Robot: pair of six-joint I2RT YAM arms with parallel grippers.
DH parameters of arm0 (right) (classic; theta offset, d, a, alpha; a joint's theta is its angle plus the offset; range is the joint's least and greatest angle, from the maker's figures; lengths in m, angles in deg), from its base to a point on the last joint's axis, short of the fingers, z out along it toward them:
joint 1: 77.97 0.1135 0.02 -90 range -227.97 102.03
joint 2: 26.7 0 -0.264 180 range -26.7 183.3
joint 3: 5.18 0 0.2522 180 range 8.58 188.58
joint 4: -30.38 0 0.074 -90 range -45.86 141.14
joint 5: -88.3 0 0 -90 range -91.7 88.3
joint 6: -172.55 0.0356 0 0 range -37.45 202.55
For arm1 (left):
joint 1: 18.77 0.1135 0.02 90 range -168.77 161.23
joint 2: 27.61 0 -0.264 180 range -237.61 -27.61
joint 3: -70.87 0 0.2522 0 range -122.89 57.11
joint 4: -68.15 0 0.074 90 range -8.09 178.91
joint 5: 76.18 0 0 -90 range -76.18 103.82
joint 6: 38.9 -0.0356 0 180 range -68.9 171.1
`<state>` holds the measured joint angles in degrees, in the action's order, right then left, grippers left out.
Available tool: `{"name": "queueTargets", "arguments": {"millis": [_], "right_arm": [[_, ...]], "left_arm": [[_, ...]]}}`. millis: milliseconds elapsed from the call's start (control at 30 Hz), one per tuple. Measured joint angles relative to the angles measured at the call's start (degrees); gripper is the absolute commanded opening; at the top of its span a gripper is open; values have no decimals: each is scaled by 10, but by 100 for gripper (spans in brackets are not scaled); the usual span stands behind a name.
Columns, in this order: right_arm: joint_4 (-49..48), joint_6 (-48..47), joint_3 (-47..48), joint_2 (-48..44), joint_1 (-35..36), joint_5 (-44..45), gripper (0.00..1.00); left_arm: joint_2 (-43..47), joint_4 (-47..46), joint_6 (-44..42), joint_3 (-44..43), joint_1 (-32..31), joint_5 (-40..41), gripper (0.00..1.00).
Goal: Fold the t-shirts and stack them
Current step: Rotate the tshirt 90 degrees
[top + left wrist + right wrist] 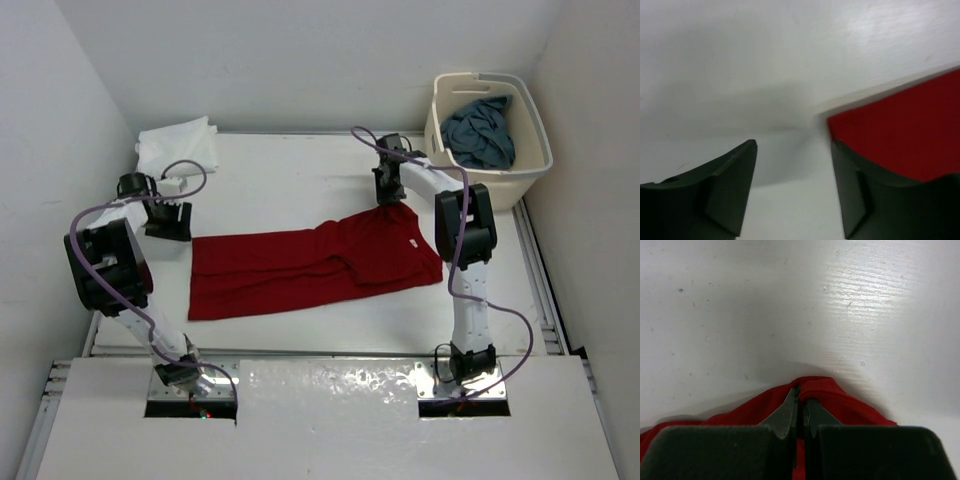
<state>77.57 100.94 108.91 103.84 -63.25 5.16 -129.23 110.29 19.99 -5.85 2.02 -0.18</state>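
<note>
One red t-shirt, right claw — pinching

Three t-shirts, my count: one red t-shirt, one white t-shirt, one blue-grey t-shirt. That last is a crumpled heap, so it may hide more cloth, can't tell. One laundry basket. One table. Two claws of mine: one left gripper, one right gripper. Two arms: left arm, right arm.
</note>
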Motion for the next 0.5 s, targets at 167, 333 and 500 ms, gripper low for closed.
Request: {"name": "queueTargets", "arguments": {"millis": [167,333,500], "right_arm": [[0,2,3,8,-3,-7,0],[1,2,5,8,-4,-7,0],[4,2,9,9,-4,-6,0]], "left_arm": [[0,14,-24,-47,-30,-73,82],[-37,20,-58,-43,-72,-70,81],[-50,20,-78,-31,-73,-59,64]]}}
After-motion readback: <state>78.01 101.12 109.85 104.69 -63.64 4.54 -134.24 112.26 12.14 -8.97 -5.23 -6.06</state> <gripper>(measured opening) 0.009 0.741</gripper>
